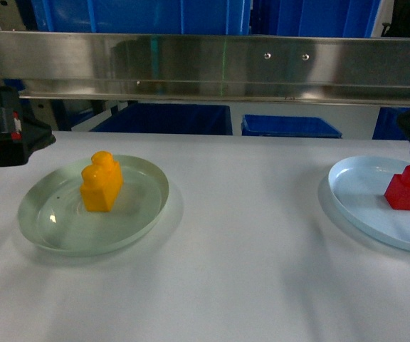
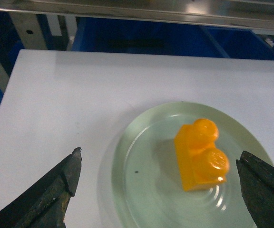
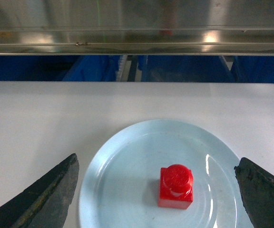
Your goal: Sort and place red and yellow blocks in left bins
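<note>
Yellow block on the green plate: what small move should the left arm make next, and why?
Probably move the left gripper right and down toward the yellow block. Its jaws are wide open, high and to the left of the green plate, with the block lying well away from them, untouched. The red block sits likewise on the blue plate under the open right gripper.

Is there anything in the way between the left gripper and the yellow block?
Nothing visible. The left gripper is open, up and to the left of the green plate, and the yellow block sits in plain view well away from its fingers.
</note>
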### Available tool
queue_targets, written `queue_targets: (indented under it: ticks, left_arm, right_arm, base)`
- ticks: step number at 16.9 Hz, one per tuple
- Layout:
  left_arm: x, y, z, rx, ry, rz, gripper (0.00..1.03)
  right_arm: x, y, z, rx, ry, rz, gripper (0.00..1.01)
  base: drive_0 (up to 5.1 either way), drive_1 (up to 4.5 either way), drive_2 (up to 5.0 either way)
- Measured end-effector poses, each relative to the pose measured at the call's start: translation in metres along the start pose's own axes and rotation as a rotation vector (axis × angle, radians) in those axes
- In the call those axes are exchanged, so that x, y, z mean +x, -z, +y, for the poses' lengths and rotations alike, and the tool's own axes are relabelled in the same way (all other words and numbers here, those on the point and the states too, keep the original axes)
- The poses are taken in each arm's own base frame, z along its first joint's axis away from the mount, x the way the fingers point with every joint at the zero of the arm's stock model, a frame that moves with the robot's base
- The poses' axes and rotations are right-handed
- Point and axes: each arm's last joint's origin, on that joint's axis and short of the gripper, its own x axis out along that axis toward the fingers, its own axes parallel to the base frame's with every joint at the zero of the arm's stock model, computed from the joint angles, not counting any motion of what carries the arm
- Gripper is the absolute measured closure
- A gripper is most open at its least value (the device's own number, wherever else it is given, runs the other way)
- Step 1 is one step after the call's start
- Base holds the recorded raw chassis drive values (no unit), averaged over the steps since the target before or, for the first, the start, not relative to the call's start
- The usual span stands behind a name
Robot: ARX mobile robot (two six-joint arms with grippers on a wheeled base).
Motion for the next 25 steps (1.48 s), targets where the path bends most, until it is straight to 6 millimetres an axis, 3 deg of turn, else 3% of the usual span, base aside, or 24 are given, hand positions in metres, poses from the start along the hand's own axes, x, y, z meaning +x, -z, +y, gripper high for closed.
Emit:
queue_targets:
  ticks: [1, 7, 9, 10, 14, 20, 25]
  left_arm:
    - [0.007, 0.003, 0.002, 0.008, -0.022, -0.039, 0.05]
    - [-0.003, 0.000, 0.006, 0.015, -0.067, -0.179, 0.05]
    - [-0.003, 0.000, 0.006, 0.015, -0.067, -0.179, 0.05]
    - [-0.003, 0.000, 0.006, 0.015, -0.067, -0.179, 0.05]
    - [-0.003, 0.000, 0.006, 0.015, -0.067, -0.179, 0.05]
    - [-0.003, 0.000, 0.006, 0.015, -0.067, -0.179, 0.05]
    - [-0.003, 0.000, 0.006, 0.015, -0.067, -0.179, 0.05]
  right_arm:
    - [0.004, 0.003, 0.001, -0.017, 0.022, -0.041, 0.03]
    - [0.003, 0.001, 0.002, -0.040, 0.022, -0.044, 0.03]
    - [0.059, 0.008, -0.007, -0.057, 0.058, 0.098, 0.03]
    - [0.065, 0.008, -0.007, -0.059, 0.066, 0.105, 0.03]
    - [0.074, 0.003, -0.006, -0.067, 0.053, 0.128, 0.03]
    - [0.086, 0.030, -0.010, -0.033, 0.047, 0.249, 0.03]
    - [0.091, 0.033, -0.011, -0.024, 0.047, 0.257, 0.03]
  base:
    - [0.0, 0.00, 0.0]
    - [0.0, 0.00, 0.0]
    - [0.0, 0.00, 0.0]
    - [0.0, 0.00, 0.0]
    - [0.0, 0.00, 0.0]
    - [0.0, 0.00, 0.0]
    - [0.0, 0.00, 0.0]
